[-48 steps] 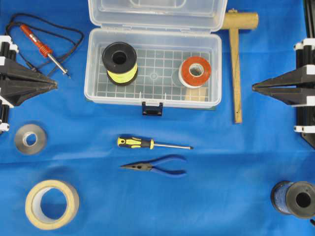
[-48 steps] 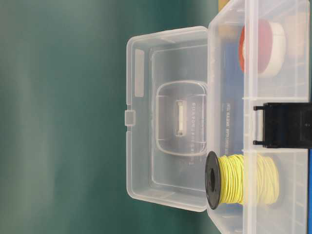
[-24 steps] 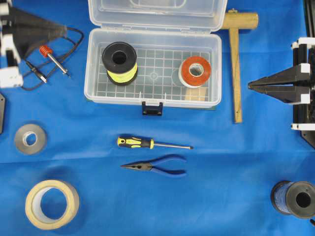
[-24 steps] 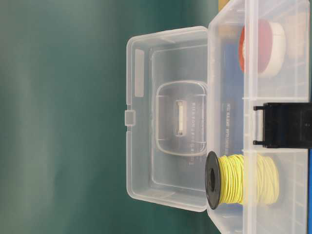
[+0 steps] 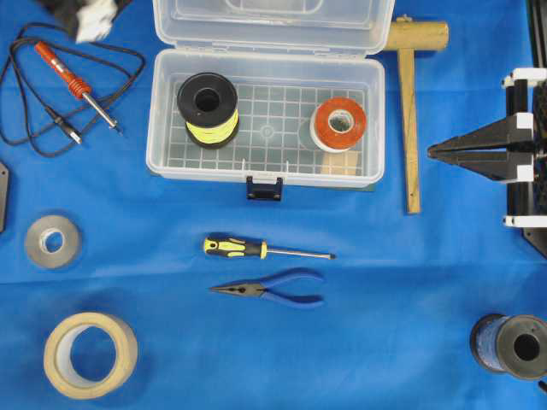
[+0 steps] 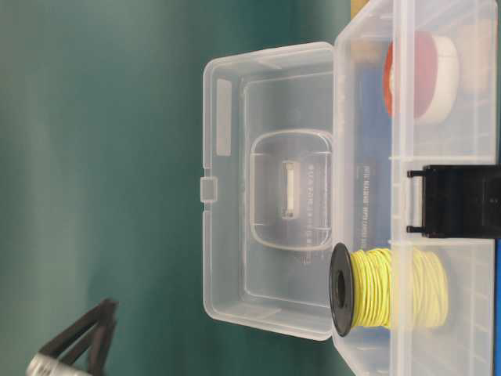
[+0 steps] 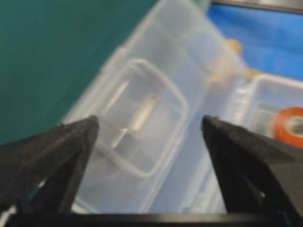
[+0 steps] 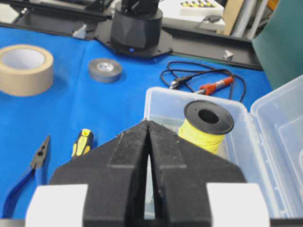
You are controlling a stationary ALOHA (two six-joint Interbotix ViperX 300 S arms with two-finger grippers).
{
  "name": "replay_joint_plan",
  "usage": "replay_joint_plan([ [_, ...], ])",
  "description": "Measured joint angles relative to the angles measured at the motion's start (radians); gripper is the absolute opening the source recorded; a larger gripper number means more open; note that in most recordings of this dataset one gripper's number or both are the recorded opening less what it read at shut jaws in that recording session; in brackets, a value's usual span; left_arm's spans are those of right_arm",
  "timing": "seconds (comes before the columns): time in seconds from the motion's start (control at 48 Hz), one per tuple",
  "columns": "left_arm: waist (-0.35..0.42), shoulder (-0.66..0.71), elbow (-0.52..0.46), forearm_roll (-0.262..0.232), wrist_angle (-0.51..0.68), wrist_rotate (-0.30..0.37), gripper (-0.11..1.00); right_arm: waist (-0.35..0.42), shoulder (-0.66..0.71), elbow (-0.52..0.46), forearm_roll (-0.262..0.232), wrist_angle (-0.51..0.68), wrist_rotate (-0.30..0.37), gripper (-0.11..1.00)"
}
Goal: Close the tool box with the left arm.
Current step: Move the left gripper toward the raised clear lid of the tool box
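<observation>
The tool box (image 5: 265,175) is a clear plastic case at the back centre. Its lid (image 5: 273,26) stands open and its dark latch (image 5: 264,188) hangs at the front. Inside are a yellow wire spool (image 5: 208,109) and an orange tape roll (image 5: 338,125). My left gripper (image 7: 149,120) is open and empty, its fingers framing the lid (image 7: 142,127) from behind and to one side. It shows low in the table-level view (image 6: 106,309), apart from the lid (image 6: 266,188). Only a bit of the left arm (image 5: 92,21) shows overhead. My right gripper (image 5: 430,152) is shut and empty, right of the box.
A soldering iron (image 5: 77,85) with its cable lies left of the box and a wooden mallet (image 5: 410,111) right of it. A screwdriver (image 5: 256,249) and pliers (image 5: 269,290) lie in front. Grey tape (image 5: 52,242), masking tape (image 5: 90,354) and a blue spool (image 5: 513,346) sit nearer.
My left arm has swung from the left edge up to the far left corner by the lid and now shows in the table-level view. The box and right gripper have hardly moved.
</observation>
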Motion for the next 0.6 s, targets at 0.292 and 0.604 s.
replay_joint_plan([
  [0.292, 0.094, 0.259, -0.244, 0.009, 0.144, 0.029, 0.90, 0.000, 0.015, 0.000, 0.000, 0.002, 0.000, 0.00],
  [0.604, 0.104, 0.468, -0.411, 0.005, 0.224, 0.115, 0.90, 0.000, 0.029, 0.000, 0.000, 0.005, 0.002, 0.00],
])
